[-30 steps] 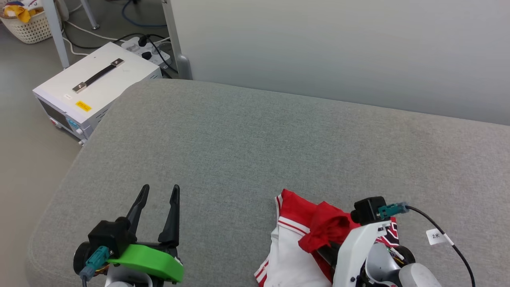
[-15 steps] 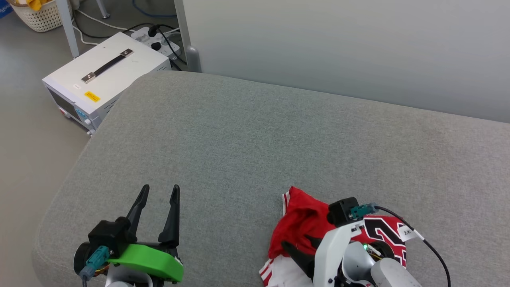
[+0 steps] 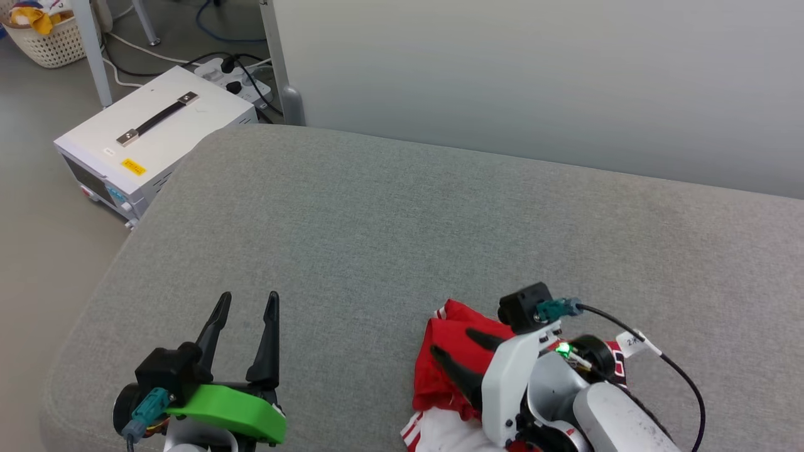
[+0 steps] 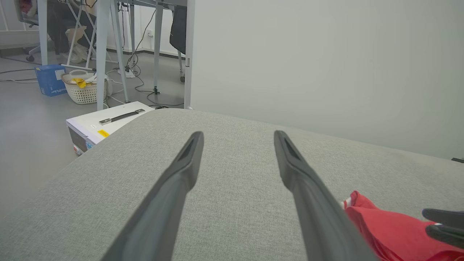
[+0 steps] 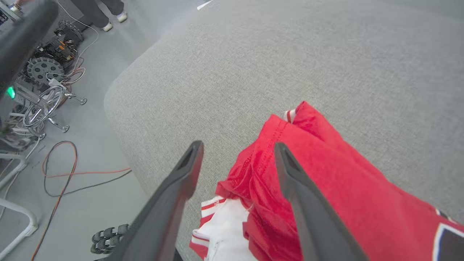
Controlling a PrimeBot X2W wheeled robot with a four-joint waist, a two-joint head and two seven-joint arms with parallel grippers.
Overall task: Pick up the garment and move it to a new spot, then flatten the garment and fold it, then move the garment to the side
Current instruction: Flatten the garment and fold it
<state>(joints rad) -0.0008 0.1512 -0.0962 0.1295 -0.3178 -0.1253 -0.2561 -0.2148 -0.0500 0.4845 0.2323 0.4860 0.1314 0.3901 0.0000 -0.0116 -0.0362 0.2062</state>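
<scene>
Head view: the garment lies bunched near the grey cushion's front edge, with the right end effector spread wide over it, gripping nothing.

Left wrist view: the left end effector is open, empty and off to the side.

Right wrist view: layered folds sit under the fingers, so a pinch may catch several layers.

Your left tool sits at the lower left of the head view, both dark fingers pointing up the frame and spread wide. The left wrist view shows that tool with the same broad gap. Your right tool is at the lower right, angled toward your left, fingers parted too, as its own wrist view confirms. Its pale forearm runs off the bottom edge.
</scene>
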